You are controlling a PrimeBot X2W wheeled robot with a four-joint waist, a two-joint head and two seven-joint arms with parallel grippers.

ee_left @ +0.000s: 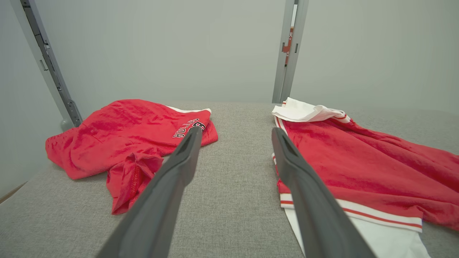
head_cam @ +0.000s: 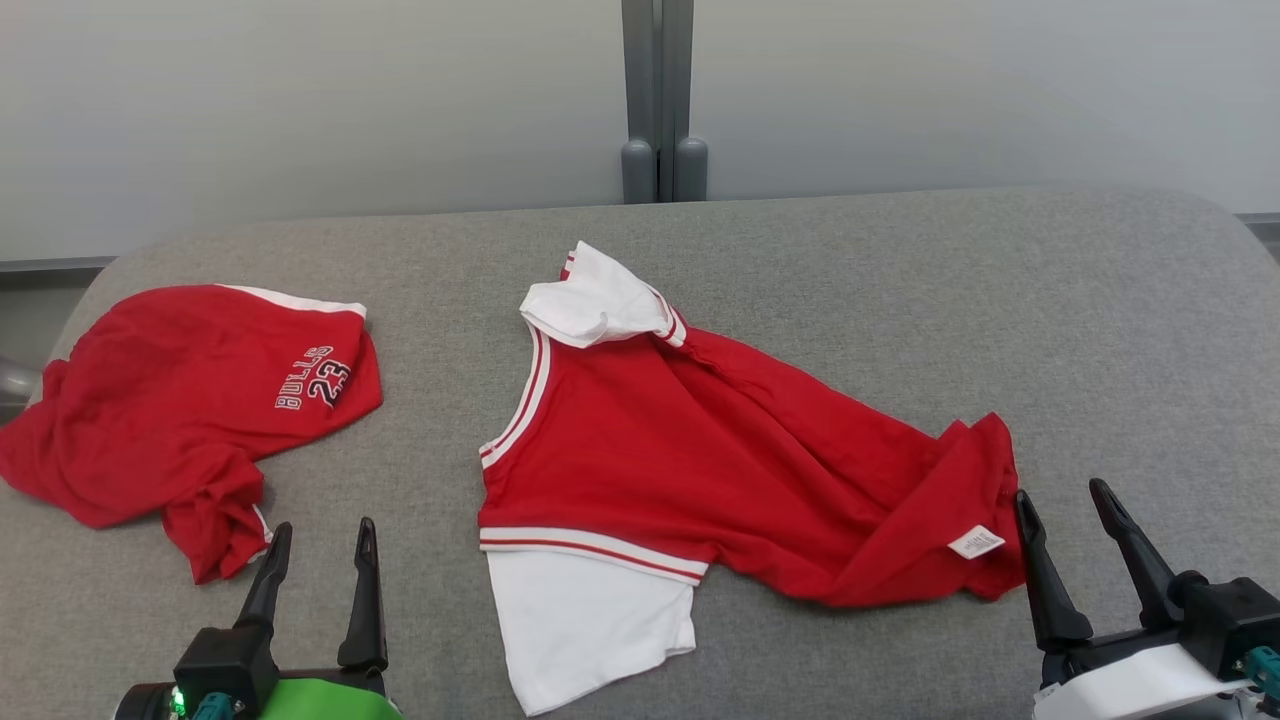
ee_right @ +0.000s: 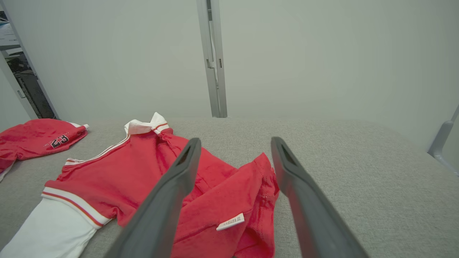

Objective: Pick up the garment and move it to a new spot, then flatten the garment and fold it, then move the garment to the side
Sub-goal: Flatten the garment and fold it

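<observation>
My left hand (head_cam: pixel 325 525) is waiting with its fingers apart, empty, and the red shorts (head_cam: pixel 190 400) are lying just ahead of it, to its left. The jersey (head_cam: pixel 680 450) is stretching across the bench (head_cam: pixel 900 300) from ahead-right of this hand toward my right hand (head_cam: pixel 1059 490), which is also apart and empty. The hem is lying just beside that hand's left finger, so I am judging the right hand is the nearer one.

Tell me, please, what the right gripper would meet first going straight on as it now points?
The right gripper, open, would probably meet the hem of the red shirt lying between its fingers; clearing that, the bare grey surface beyond. Depth unclear.
</observation>
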